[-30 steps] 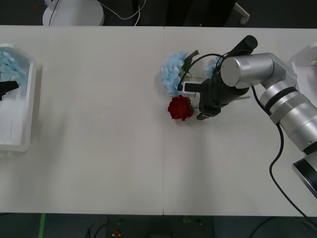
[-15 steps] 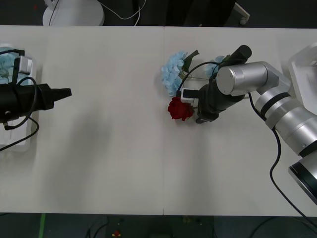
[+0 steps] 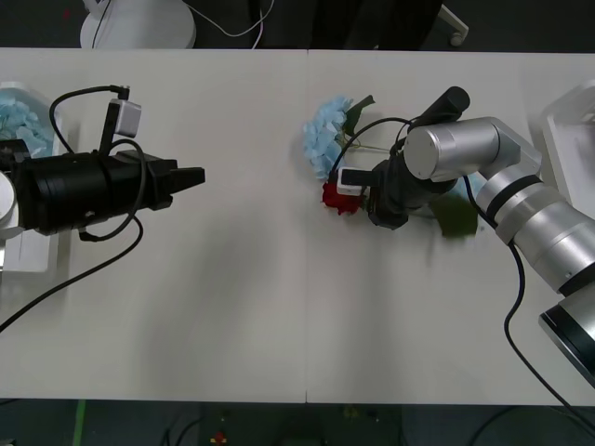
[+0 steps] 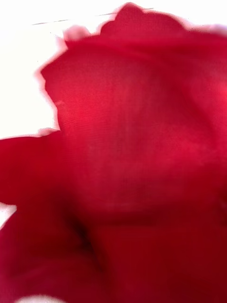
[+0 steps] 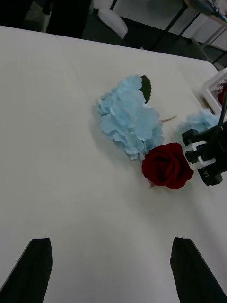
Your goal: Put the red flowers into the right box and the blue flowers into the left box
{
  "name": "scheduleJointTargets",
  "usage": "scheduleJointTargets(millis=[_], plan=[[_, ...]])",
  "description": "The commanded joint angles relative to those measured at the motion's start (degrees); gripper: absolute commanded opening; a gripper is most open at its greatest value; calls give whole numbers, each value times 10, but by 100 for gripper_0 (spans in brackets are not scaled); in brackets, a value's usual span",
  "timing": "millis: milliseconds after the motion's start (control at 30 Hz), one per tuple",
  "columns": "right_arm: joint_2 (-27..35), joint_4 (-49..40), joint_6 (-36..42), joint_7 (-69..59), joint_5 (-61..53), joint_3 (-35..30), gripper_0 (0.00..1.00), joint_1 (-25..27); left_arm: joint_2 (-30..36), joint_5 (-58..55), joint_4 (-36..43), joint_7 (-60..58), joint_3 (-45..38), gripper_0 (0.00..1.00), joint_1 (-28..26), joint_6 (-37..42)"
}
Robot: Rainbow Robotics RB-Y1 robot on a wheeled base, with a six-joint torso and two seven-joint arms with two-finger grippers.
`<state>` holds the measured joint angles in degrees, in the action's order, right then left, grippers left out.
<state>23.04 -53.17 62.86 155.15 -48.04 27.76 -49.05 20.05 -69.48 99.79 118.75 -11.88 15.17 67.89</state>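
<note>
- We see the right gripper [image 3: 358, 193] low over the middle of the white table [image 3: 232, 307], pressed up against a red rose [image 3: 338, 198]; its wrist camera looks straight into red petals [image 4: 123, 156].
- We cannot tell whether its jaws are clenched on the rose or only around it: the wrist body hides the fingertips from the front.
- From the left wrist the rose [image 5: 166, 165] lies on the table, touching the black and white gripper body [image 5: 205, 158] beside it.
- A blue flower cluster [image 3: 325, 135] lies just behind the rose, touching it, and a second, smaller blue cluster [image 5: 201, 120] lies past the gripper.
- Our left gripper [image 3: 191, 177] hangs over the table's left half, well apart from the flowers, its jaws spread and holding nothing; the two black fingers [image 5: 35, 270] stand wide at the corners.
- The left box [image 3: 42, 265] at the table's left edge holds blue flowers [image 3: 17, 119].
- The right box [image 3: 567, 125] sits at the right edge.
</note>
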Motion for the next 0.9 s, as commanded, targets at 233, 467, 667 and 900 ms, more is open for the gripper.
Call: scheduleJointTargets(millis=[233, 467, 667, 900], plan=[[-7, -4, -5, -1, -31, -17, 0, 0, -22, 33, 86, -55, 40, 72, -11, -40], [10, -16, 37, -1, -86, -50, 0, -16, -20, 17, 86, -48, 36, 72, -32, -41], [40, -49, 110, -1, -142, -90, 0, -29, -20, 0, 85, -48, 26, 72, -37, -46], [103, -77, 182, -1, -146, -100, 0, -29, -20, -3, 83, -47, 23, 71, -36, -46]])
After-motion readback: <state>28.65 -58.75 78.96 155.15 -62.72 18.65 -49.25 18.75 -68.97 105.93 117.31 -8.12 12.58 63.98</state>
